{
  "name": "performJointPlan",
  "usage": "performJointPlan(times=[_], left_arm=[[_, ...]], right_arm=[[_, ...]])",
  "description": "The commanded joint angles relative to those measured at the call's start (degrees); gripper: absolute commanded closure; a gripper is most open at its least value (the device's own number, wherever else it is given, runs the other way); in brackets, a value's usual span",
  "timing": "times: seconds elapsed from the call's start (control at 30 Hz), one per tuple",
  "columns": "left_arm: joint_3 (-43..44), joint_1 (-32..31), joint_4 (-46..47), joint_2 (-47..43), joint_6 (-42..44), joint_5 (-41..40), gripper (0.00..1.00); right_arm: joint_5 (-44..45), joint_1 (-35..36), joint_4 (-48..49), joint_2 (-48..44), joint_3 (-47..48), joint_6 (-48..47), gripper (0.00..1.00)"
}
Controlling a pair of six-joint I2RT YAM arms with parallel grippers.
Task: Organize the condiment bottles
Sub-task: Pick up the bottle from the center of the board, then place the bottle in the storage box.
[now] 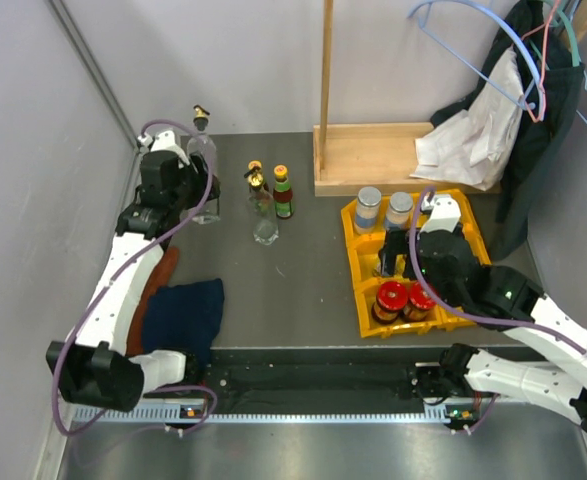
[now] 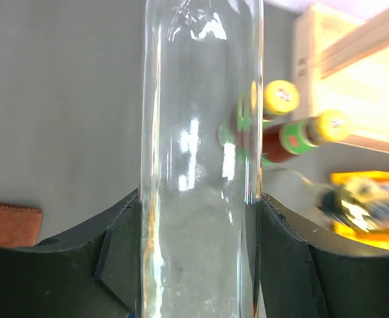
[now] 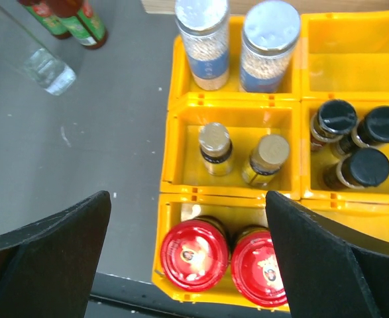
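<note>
Where the counter (image 1: 303, 290) runs well left of the yellow bin (image 1: 354, 262), tall clear bottle (image 2: 197, 132) is upright, left tool (image 2: 197, 225) clamped on its body. Lift straight, keep it vertical, skirt the small bottles (image 1: 283, 195) nearer the bin. Right tool (image 3: 187, 199) over bin, spread wide, empty.

One tall clear gold-stoppered bottle (image 1: 202, 160) is upright between the left jaws at the far left of the counter (image 1: 303, 280). A second clear bottle (image 1: 264, 225) stands mid-counter beside two green-labelled dark bottles (image 3: 87, 28). In the yellow bin (image 3: 230, 101), two silver-lidded jars (image 3: 204, 43) stand at the back. Two gold-capped small bottles (image 3: 215, 147) sit mid-row, three black-capped bottles (image 3: 360, 142) beside them, and two red-lidded jars (image 3: 194, 255) in front.
</note>
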Motion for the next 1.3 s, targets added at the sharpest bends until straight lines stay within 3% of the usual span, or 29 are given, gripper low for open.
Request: performJointPlan(times=[0.0,0.3,0.57,0.8,0.97,1.07,1.27], left_arm=[[3.54,-0.14,4.27,-6.60,1.93,5.22,1.00],[6.79,-0.32,4.18,-12.49,4.65,20.18,1.00],[3.20,-0.32,5.85,-16.88,9.66,34.76,1.00],[-0.68,-0.41,10.60,-20.93,7.64,47.77,1.00],[-3.04,-0.41,13.32,-24.18,5.98,54.10,1.00],[-4.19,-0.41,14.73,-25.76,4.74,55.08,1.00],[-5.07,-0.41,15.08,-26.38,3.69,55.17,1.00]], right_arm=[[-2.59,-0.63,4.24,2.03,4.73,-1.26,0.01],[-5.23,-1.25,5.38,5.63,10.27,-2.23,0.01],[-13.31,-2.48,11.08,11.16,19.22,-6.52,0.01],[-28.42,-4.05,25.58,17.58,23.80,-10.40,0.01],[-44.56,-10.38,39.37,21.53,23.99,-2.51,0.01],[-50.12,-13.72,47.01,24.34,23.72,2.76,0.01],[-55.14,-13.90,56.52,29.80,25.22,6.99,0.01]])
